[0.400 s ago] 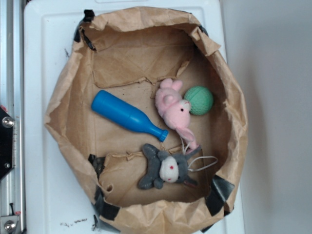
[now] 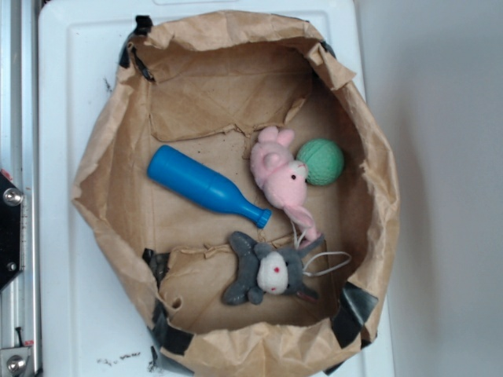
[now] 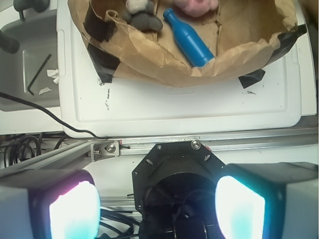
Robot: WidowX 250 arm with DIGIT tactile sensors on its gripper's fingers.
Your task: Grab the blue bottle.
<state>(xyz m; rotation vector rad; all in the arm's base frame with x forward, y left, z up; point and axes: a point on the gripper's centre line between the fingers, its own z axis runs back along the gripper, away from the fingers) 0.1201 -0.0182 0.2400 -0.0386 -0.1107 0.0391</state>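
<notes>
The blue bottle [image 2: 206, 188] lies on its side on the floor of the brown paper bag [image 2: 110, 157], its neck pointing to the lower right toward the grey plush. The wrist view catches the blue bottle [image 3: 188, 38] near its top edge, inside the bag [image 3: 164, 62]. My gripper [image 3: 157, 206] is open, its two glowing pads far apart with nothing between them. It hangs over the robot's black base, well away from the bag. The exterior view does not include the gripper.
A pink plush [image 2: 279, 174], a green knit ball [image 2: 321, 161] and a grey plush [image 2: 267, 271] share the bag with the bottle. The bag sits on a white lid [image 2: 63, 236]. An aluminium rail [image 3: 164, 146] and black cables [image 3: 30, 104] lie near the base.
</notes>
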